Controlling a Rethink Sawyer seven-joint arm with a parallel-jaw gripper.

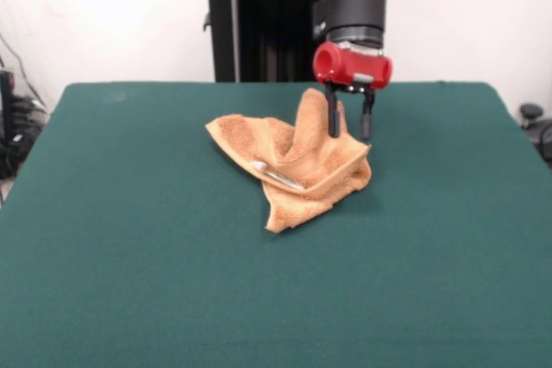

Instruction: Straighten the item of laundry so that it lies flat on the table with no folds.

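The orange-tan towel (297, 165) lies crumpled on the green table (129, 256), a little beyond its middle. One fold stands up in a peak at the towel's far side, and a corner points toward the near edge. A small silver spoon-like object (276, 175) shows on its top. My gripper (349, 135) hangs at a slant over the towel's far right part. Its two black fingers (332, 114) stand apart, with the tips above the cloth. The raised peak stands just left of the left finger, not between the two.
The black pedestal (259, 32) stands behind the table's far edge. Cables and dark gear sit off the table at the left (13, 127) and right (535, 122) edges.
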